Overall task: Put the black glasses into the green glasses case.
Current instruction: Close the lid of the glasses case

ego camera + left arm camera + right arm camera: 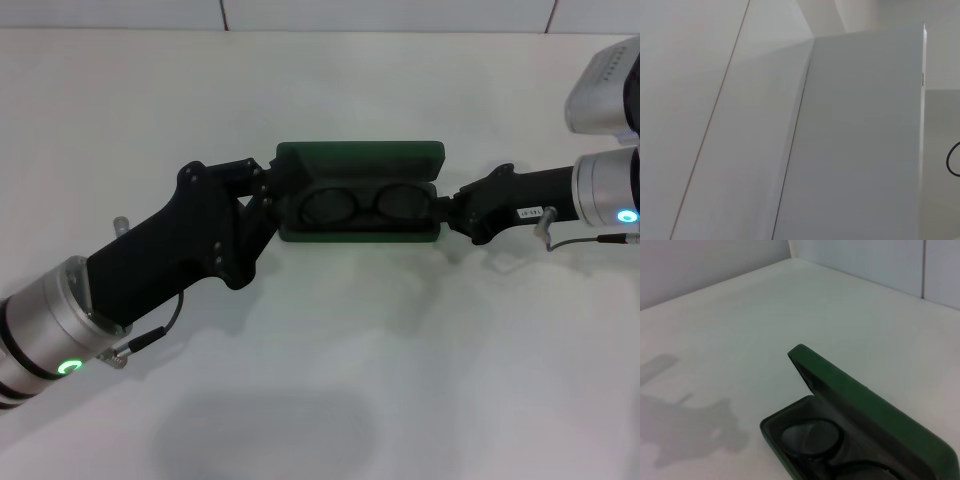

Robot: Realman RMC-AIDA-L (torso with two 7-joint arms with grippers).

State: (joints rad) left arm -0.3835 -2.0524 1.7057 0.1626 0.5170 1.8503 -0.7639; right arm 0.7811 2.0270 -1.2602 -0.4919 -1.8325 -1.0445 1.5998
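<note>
The green glasses case (360, 158) lies open in the middle of the white table, its lid raised toward the far side. The black glasses (362, 205) rest folded inside the dark tray, both oval rims showing. My left gripper (270, 195) is raised clear of the case's left end. My right gripper (445, 210) is against its right end. The right wrist view looks along the green glasses case (870, 410) from close by, with one rim of the black glasses (812, 437) in the lining. The left wrist view shows neither of them.
The white table (320, 380) stretches wide around the case, with a tiled wall behind it. Only pale wall panels and a loop of black cable (952, 159) appear in the left wrist view. Arm shadows fall on the tabletop (695, 425).
</note>
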